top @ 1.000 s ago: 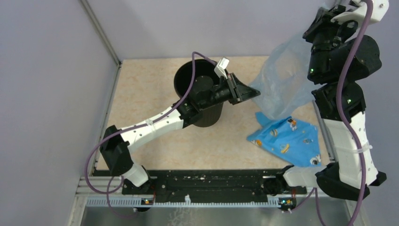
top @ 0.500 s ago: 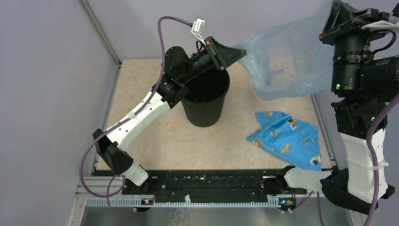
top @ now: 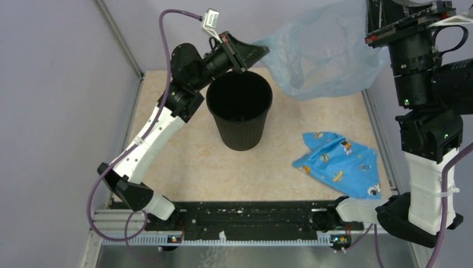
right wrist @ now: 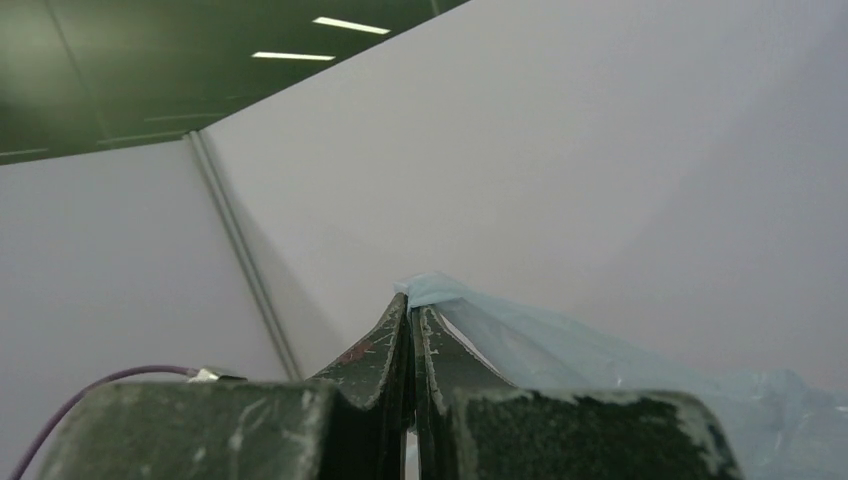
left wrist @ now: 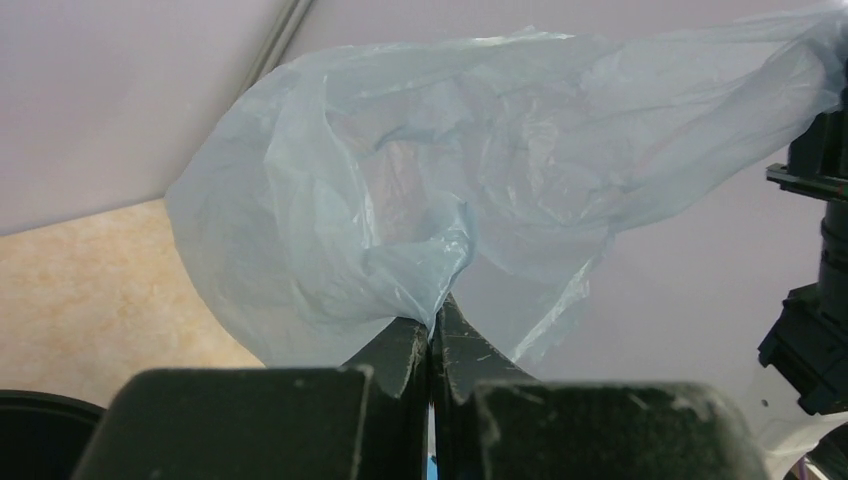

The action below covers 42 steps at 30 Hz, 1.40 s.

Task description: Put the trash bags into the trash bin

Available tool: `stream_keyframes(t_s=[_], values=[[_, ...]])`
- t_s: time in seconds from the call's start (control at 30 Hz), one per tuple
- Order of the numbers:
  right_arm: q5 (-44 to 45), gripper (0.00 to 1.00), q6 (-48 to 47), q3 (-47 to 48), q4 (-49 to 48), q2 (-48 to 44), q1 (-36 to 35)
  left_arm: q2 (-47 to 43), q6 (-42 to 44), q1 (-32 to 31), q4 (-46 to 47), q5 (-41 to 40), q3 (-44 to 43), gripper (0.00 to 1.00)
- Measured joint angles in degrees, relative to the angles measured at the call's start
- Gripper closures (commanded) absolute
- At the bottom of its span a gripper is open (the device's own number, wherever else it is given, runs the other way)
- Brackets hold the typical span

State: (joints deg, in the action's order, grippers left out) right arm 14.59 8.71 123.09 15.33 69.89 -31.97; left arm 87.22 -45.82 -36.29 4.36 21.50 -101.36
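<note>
Left pincer (left wrist: 432, 335), right pincer (right wrist: 410, 322) clamped, arms high

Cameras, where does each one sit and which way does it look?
Top external: above, behind the robot, facing down on the trash bin, left arm, right arm.
Left wrist: looks along the shut left gripper at the trash bag.
Right wrist: looks up past the shut right gripper at the wall.
All share the trash bag.

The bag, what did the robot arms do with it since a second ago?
The left gripper closed on the bag's edge and lifted it up, higher than the bin. The right gripper kept its pinch, so the bag now hangs stretched between both. The bin and blue cloth stayed put.
</note>
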Motion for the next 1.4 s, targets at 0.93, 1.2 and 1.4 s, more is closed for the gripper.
stream_keyframes(t_s=[0.93, 1.2, 1.4], values=[[-26.7, 1.0, 22.5, 9.0, -0.5, 11.8, -0.4, -21.1, 0.3, 10.4, -17.7, -8.3, 5.4, 1.0], [-27.8, 1.0, 24.0, 8.8, -1.2, 11.4, -1.3, -21.5, 0.4, 10.4, -21.0, -8.1, 5.3, 1.0], [-29.0, 1.0, 25.7, 6.9, -2.2, 10.9, -1.5, -21.5, 3.6, 10.4, -25.8, -12.7, 3.5, 1.0]])
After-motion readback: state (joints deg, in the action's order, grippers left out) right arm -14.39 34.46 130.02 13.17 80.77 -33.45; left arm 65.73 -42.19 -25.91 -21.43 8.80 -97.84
